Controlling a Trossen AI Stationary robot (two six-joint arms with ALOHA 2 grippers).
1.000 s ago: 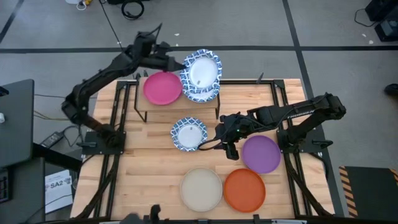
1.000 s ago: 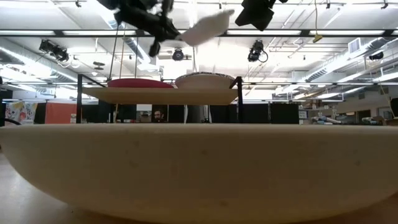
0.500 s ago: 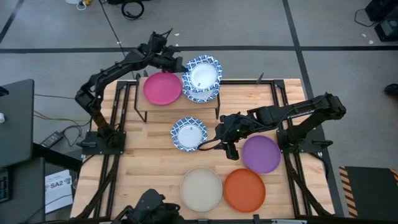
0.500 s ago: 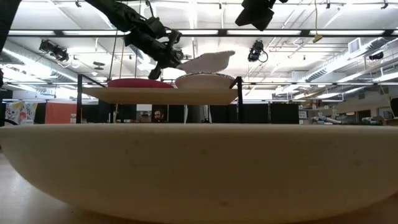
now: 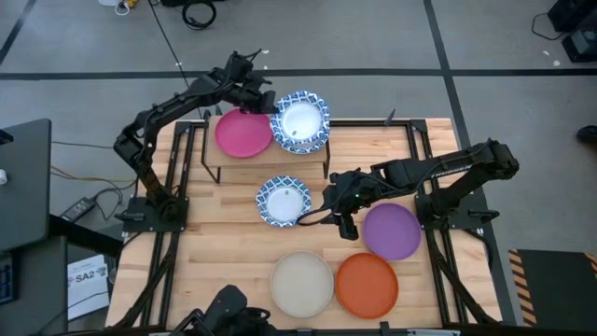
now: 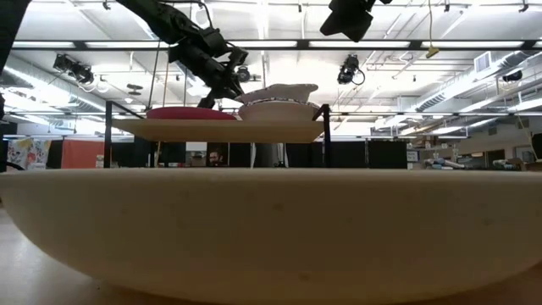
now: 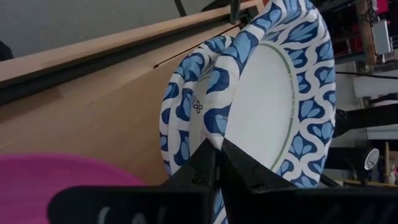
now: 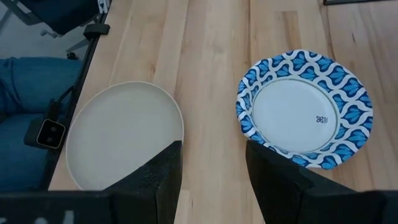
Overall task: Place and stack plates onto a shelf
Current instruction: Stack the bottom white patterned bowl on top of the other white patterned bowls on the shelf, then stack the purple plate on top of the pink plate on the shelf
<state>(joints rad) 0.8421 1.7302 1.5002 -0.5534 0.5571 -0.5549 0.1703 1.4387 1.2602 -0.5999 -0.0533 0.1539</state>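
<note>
On the shelf (image 5: 280,161) at the table's far side lie a pink plate (image 5: 243,132) and, to its right, a white plate with a blue patterned rim (image 7: 180,109). A second blue-rimmed plate (image 5: 300,121) lies on top of that one, and my left gripper (image 5: 269,101) is shut on it. My right gripper (image 5: 340,217) hovers open over the table's middle, between a third blue-rimmed plate (image 5: 284,201) and a purple plate (image 5: 391,231). Its fingers hold nothing. My left gripper pinches the top plate's blue rim (image 7: 214,124) between its two fingers, on the side toward the pink plate. The fingers slant down at it from the far left. The plate (image 6: 279,91) rests at a tilt on the blue-rimmed plate below it (image 6: 279,108).
A beige plate (image 5: 302,284) and an orange plate (image 5: 367,285) lie near the table's front edge; the beige one (image 6: 271,229) fills the low view's foreground. A person's leg (image 8: 25,106) shows beyond the table's edge in the right wrist view.
My left gripper has come down toward the shelf with the blue-rimmed plate. The plate, held high and steeply tilted a second ago, is still tilted but now rests on the blue-rimmed plate on the shelf. My right gripper has kept still.
</note>
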